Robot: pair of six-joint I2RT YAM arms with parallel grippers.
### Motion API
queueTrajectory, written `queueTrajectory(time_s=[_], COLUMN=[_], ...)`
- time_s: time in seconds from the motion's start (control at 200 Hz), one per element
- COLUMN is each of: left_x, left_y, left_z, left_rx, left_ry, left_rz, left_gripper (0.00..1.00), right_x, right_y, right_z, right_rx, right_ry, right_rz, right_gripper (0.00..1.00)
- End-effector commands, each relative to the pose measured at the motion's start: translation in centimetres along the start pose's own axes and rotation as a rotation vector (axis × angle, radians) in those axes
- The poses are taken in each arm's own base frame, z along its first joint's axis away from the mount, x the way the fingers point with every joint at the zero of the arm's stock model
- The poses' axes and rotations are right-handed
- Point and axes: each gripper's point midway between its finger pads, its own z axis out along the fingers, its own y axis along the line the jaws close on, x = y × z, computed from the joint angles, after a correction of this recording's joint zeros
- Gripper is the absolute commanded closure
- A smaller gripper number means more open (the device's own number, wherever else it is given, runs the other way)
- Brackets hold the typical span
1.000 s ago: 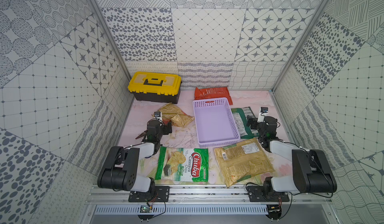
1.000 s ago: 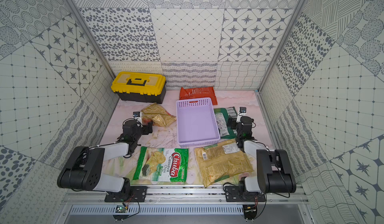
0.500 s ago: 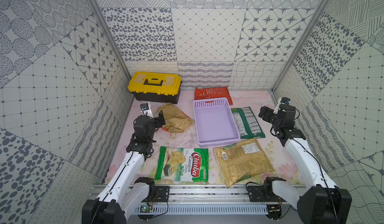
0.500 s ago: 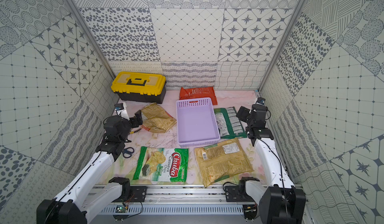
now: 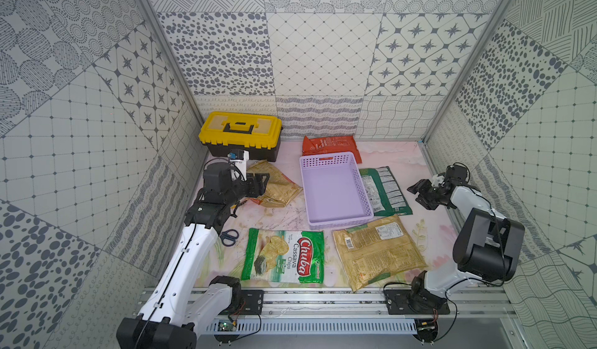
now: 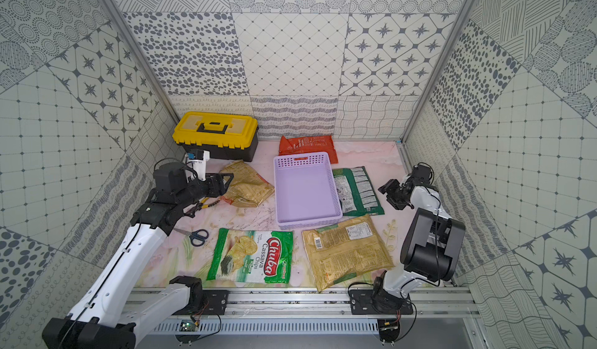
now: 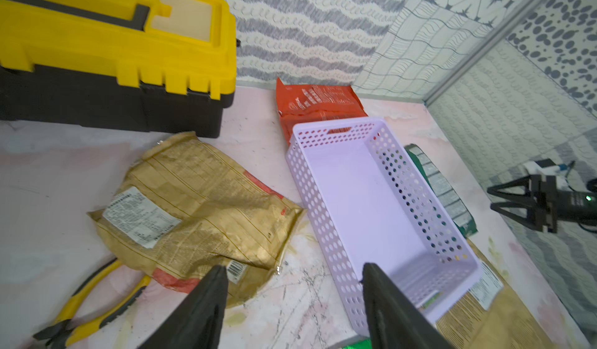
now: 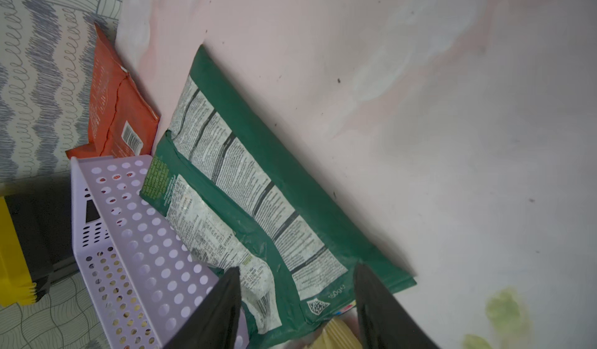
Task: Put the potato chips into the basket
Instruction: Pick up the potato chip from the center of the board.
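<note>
The lavender basket [image 5: 332,189] [image 6: 305,189] [image 7: 365,195] [image 8: 139,244] stands mid-table with nothing in it. Potato chips bags lie flat around it: a crumpled golden-tan one [image 5: 277,185] [image 7: 200,208] on its left, an orange-red one [image 5: 329,143] [image 8: 113,118] behind, a dark green one [image 5: 384,190] [image 8: 258,182] on its right, the Chuba bag [image 5: 287,255] and another golden-tan bag [image 5: 378,250] in front. My left gripper [image 5: 261,184] [image 7: 294,266] hovers open over the crumpled bag's near edge. My right gripper [image 5: 416,194] [image 8: 298,266] hangs open by the dark green bag's corner, holding nothing.
A yellow-lidded black toolbox [image 5: 240,135] sits at the back left. Yellow-handled pliers [image 7: 90,305] lie beside the crumpled bag, under my left arm. Blue scissors [image 5: 229,236] lie left of the Chuba bag. Patterned walls close in three sides.
The left arm has risen from a low folded pose. The left gripper stayed over the crumpled tan bag. The right gripper swung out to the right, away from the basket.
</note>
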Motion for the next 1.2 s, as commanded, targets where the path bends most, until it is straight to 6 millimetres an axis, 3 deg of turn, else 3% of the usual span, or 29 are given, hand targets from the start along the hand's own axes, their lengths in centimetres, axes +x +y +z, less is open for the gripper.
queueTrajectory(time_s=[0.0, 0.225, 0.41, 0.705, 0.785, 0.86, 1.03, 1.191], left_x=[4.3, 5.8, 6.5, 7.6, 7.7, 7.9, 7.7, 7.4], left_y=[-3.9, -4.7, -4.3, -3.8, -3.7, -3.6, -3.5, -3.3], left_z=[0.1, 1.2, 1.5, 1.7, 1.9, 2.0, 2.0, 1.9], left_rx=[0.216, 0.248, 0.219, 0.195, 0.192, 0.190, 0.185, 0.171], left_ry=[0.215, 0.287, 0.321, 0.336, 0.333, 0.334, 0.329, 0.309], left_rz=[-0.107, -0.133, -0.148, -0.187, -0.198, -0.208, -0.204, -0.194], left_gripper=[0.31, 0.31, 0.32, 0.32, 0.32, 0.32, 0.32, 0.32], right_x=[-0.5, -0.4, -0.8, -0.1, 0.2, 0.3, -1.0, -2.1], right_y=[0.8, 1.6, 1.6, 0.9, 1.2, 1.5, 2.2, 3.8], right_z=[0.6, 3.1, 5.1, 7.5, 7.9, 7.8, 5.4, 1.6], right_rx=[0.008, 0.122, 0.166, 0.202, 0.182, 0.170, 0.212, 0.236], right_ry=[0.035, 0.137, 0.172, 0.236, 0.255, 0.263, 0.185, 0.089], right_rz=[-0.096, -0.245, -0.282, -0.318, -0.322, -0.327, -0.361, -0.388], right_gripper=[0.41, 0.37, 0.36, 0.42, 0.52, 0.70, 0.95, 1.00])
